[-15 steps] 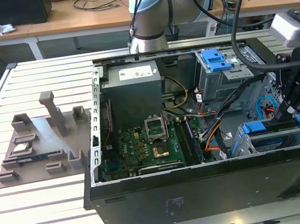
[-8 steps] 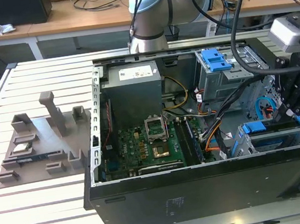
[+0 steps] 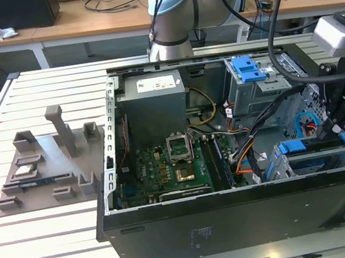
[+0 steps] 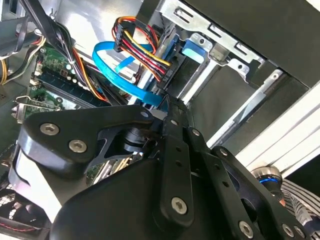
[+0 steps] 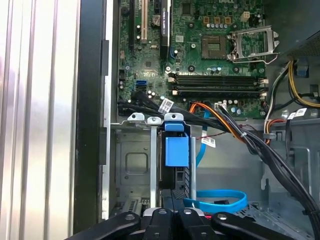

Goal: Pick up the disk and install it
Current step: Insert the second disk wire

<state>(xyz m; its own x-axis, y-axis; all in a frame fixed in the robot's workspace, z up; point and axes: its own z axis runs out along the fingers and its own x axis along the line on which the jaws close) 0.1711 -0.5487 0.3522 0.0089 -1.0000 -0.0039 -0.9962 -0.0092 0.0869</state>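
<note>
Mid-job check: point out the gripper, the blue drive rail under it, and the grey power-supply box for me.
gripper [image 3: 339, 136], exterior view, between its black fingertips.
blue drive rail [image 5: 177, 150], first wrist view, flat face of the blue plastic tab.
grey power-supply box [image 3: 156, 109], exterior view, its grey top panel.

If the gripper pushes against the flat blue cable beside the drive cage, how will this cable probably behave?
Probably floppy: the flat blue cable lies in a loose loop in both wrist views. It looks thin, so likely light and easily pushed aside. Its ends seem held, so it may spring back.
</note>
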